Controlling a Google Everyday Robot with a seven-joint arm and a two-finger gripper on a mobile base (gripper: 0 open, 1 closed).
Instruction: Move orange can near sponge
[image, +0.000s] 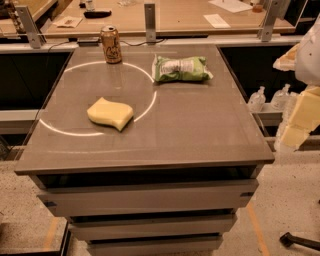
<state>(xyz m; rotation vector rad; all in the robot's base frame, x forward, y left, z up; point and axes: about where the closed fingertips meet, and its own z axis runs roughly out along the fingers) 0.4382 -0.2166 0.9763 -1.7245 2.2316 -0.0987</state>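
The orange can (111, 44) stands upright at the far left of the grey table (200, 135), gold-orange with dark script and a silver top. The sponge (110, 113), a pale yellow foam block with wavy sides, lies flat at the table's left middle, well in front of the can. My gripper (299, 122) is at the right edge of the view, beyond the table's right side and far from both the can and the sponge. It holds nothing that I can see.
A green crinkled snack bag (181, 68) lies at the far middle, right of the can. A white ring is marked on the tabletop. A wooden counter (175, 20) with metal posts runs behind the table. Clear bottles (257, 98) stand on a low shelf at right.
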